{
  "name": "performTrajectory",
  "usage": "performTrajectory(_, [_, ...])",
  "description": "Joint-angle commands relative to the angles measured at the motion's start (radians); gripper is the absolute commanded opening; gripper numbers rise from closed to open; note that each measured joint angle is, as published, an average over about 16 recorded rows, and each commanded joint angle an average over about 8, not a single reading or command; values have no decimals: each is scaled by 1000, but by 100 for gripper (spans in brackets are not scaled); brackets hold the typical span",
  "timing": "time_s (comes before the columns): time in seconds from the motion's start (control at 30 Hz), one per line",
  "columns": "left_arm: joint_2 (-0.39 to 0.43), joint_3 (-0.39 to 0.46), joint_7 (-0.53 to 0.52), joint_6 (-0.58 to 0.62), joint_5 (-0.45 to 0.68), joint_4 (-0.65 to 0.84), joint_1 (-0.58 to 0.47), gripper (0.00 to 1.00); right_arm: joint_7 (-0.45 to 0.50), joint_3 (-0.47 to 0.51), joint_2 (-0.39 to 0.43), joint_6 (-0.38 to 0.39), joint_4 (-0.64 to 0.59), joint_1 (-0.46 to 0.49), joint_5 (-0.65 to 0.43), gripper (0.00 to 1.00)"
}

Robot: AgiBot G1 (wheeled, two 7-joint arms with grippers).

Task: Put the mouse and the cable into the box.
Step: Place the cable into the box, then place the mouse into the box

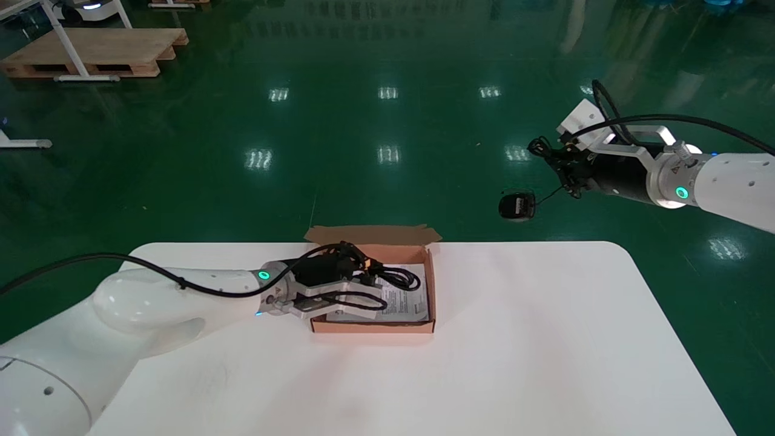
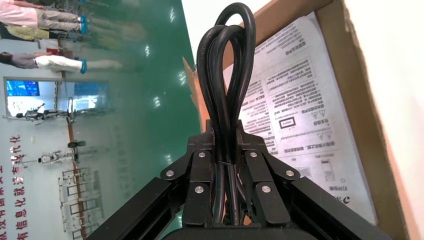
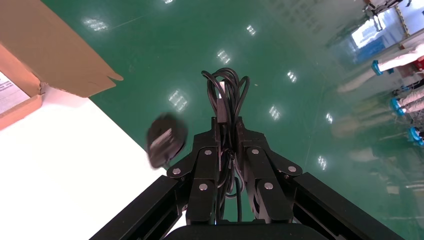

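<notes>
Cable held over the open box, mouse hanging past the surface

On the left, the robot's white left arm reaches across a white surface. The left gripper is over the far-left part of a shallow brown cardboard box. It is clenched on a folded black cable, and the left wrist view shows the doubled loop pinched between the fingers and sticking out past them. In the head view more loops of the cable spread over the inside of the box. Whether they touch the bottom cannot be told.

The box sits near the far edge of the surface, about midway across. Its lid flap is folded back on the far side. A printed sheet lies flat on the bottom of the box.

To the right, beyond the far edge of the surface, a small black mouse hangs in the air above the glossy green floor. It dangles by a thin cord.

Further right and higher, the right gripper is clenched on the bundled mouse cord, with the coils poking out past its fingers. The right arm comes in from the right side, well apart from the box.
</notes>
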Motion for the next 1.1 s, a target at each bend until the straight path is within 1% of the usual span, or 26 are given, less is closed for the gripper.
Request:
performTrajectory(0.03, [0,5,4,-10,-7,3,0,100,0,0,0,0,0,0,0,0])
performTrajectory(1.1, [-10,-7,-6,9,2,-10,1,100,0,0,0,0,0,0,0,0])
